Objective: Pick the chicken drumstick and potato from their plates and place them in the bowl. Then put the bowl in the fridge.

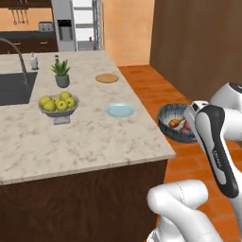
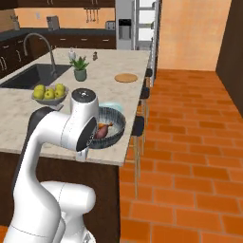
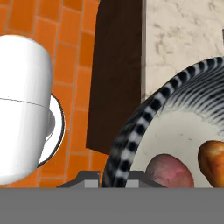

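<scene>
**Ana:** Two of the three jobs looked finished. Starting with the biggest thing, where did the fridge point(image 1: 75, 23) stand?

**Ben:** At the far end of the kitchen, well beyond the desk point(image 1: 90, 137). One of its doors seemed to stand open on pale shelves, though it was too small to be sure. I judged the trip to it as the part left to do.

**Ana:** And the desk itself?

**Ben:** It carried the pale blue plate point(image 1: 119, 110) and the tan wooden plate point(image 1: 107, 78), both bare, with a pedestal bowl of fruit point(image 1: 58, 105) and a potted plant point(image 1: 62, 74) farther in.

**Ana:** So the food had gone into the bowl point(image 1: 171, 133)?

**Ben:** Yes. The bowl hung off the desk's edge, out over the brick floor point(image 2: 190, 142), lifted by the arm. Inside lay the chicken drumstick point(image 1: 176, 122) and, beside it, the potato point(image 3: 169, 171).

**Ana:** How was the hand point(image 3: 114, 180) set?

**Ben:** Its fingers were pinched together on the bowl's ribbed rim, seen at the bottom of the hand view. Only the carry and the placing on a shelf seemed to remain.
</scene>
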